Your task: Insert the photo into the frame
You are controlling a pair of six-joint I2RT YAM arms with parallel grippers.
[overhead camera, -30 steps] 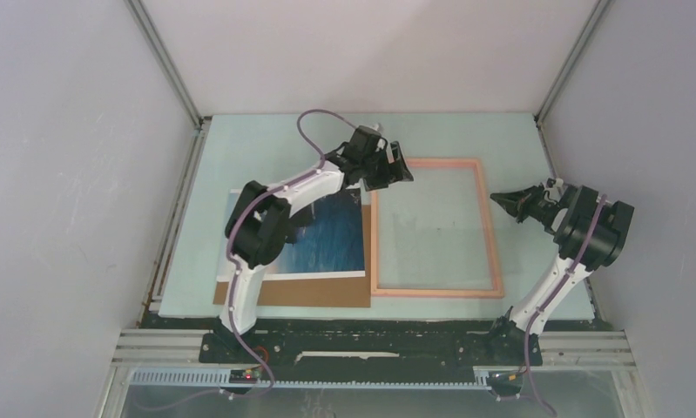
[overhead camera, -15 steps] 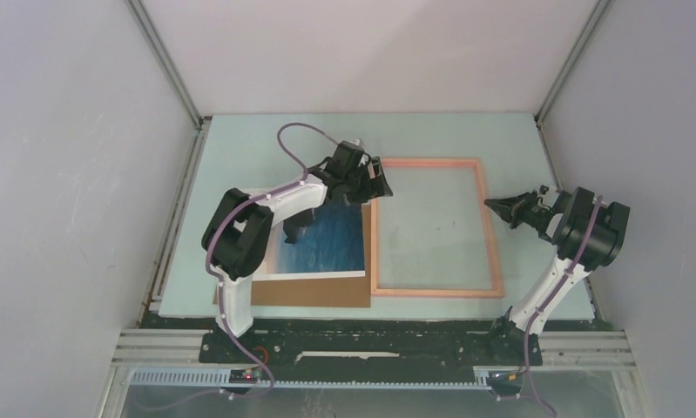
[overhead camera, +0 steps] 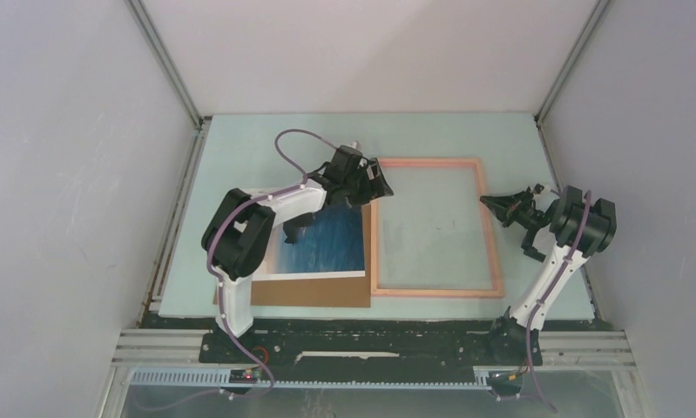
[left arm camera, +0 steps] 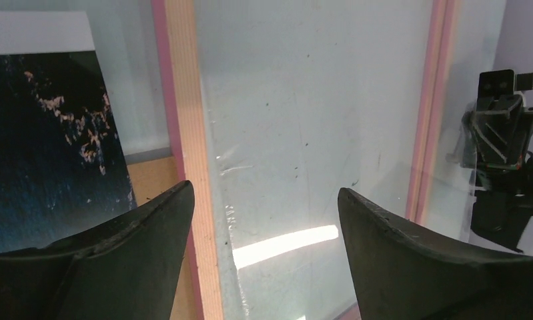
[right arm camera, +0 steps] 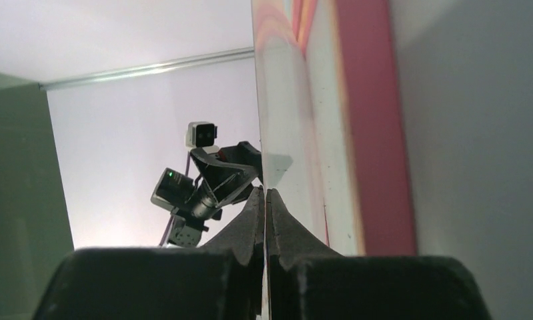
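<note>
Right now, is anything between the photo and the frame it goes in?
Nothing visible lies between them. The photo sits right beside the frame, along its left rail. Only the open left tool hangs above that rail.

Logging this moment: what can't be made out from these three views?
- Top view: the left arm covers the left and far parts of the photo.
- Top view: the photo hides most of the cardboard sheet; only strips show.
- Right wrist view: too close and blurred to tell whether the shut right gripper pinches the edge of the frame or only meets it.
- Left wrist view: the frame's ends are cut off by the picture edges.
</note>
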